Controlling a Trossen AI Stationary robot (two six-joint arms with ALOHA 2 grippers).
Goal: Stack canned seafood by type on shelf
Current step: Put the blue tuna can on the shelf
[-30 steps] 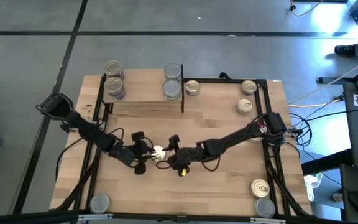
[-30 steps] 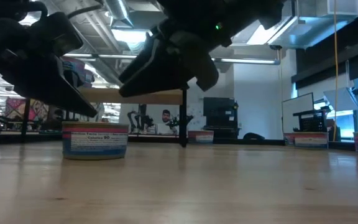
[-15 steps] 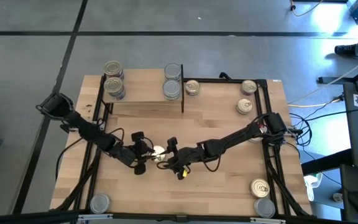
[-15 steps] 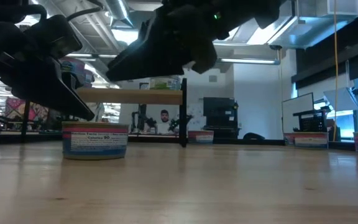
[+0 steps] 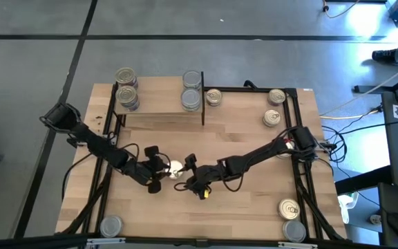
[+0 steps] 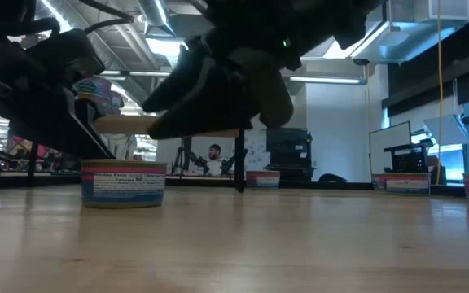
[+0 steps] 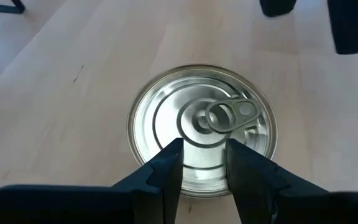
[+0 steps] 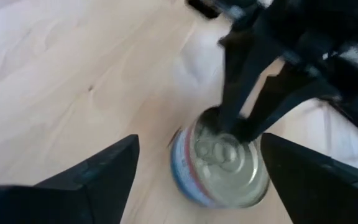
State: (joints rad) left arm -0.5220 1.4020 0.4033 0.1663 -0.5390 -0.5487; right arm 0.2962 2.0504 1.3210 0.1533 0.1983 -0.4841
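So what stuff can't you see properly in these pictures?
- Low view: the can's small label print is too tiny to read.
- Low view: the dark arms above cover most of the shelf, so its stacks are hidden.
- Right wrist view: the can is blurred, and the left hand hides part of its lid.
- High view: the can sits between both hands, too small to show any touch.
- Left wrist view: the fingers cover the lid's near edge.

Tins point(image 5: 175, 168) on table point(image 5: 254, 207), shelf point(image 5: 159, 106)

A silver pull-tab lid point(image 7: 202, 127) is seen on the tin point(image 6: 124, 184), whose label is banded red, white and blue.
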